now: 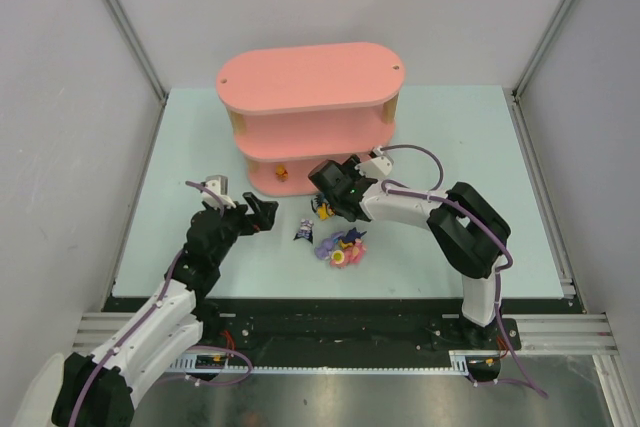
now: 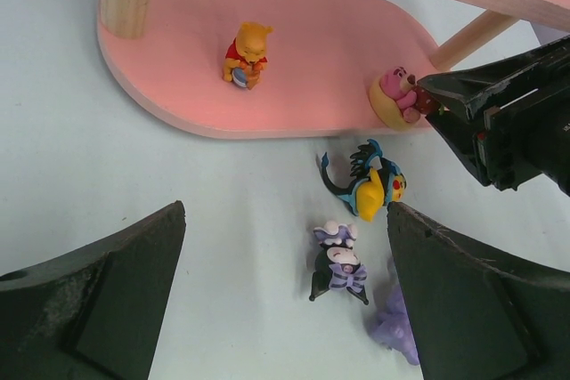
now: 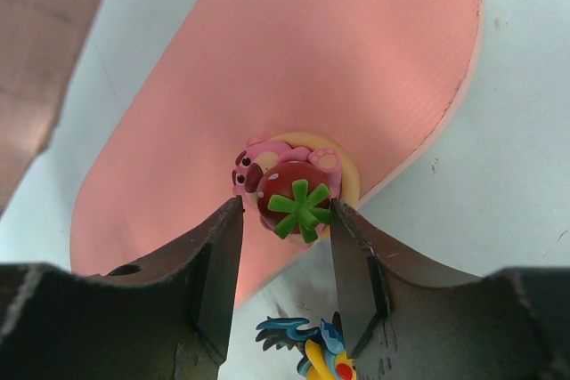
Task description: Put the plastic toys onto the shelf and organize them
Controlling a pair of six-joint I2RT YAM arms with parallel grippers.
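Standing at the far middle of the table [image 1: 450, 127]: the shelf [image 1: 310, 77]. Sitting on its bottom board, toward the left end: a bear figurine [image 2: 246, 53]. Resting at that board's front edge, further right: a strawberry figurine [image 3: 289, 186], with the right gripper [image 3: 287, 220] flanking it, one finger on each side. Lying on the table just before that edge: a finned figurine [image 2: 370, 181]; nearer still, a bow figurine [image 2: 338, 260]. Lying right of the bow figurine: a heap of toys [image 1: 342, 245]. Hovering left of them all: the left gripper [image 1: 262, 212].

The top view looks down from high behind the near edge over the whole desk [image 1: 450, 137]. Both wrist views sit close, facing the lowest board of the shelf [image 2: 294, 60], and share the pink toy [image 3: 267, 166].
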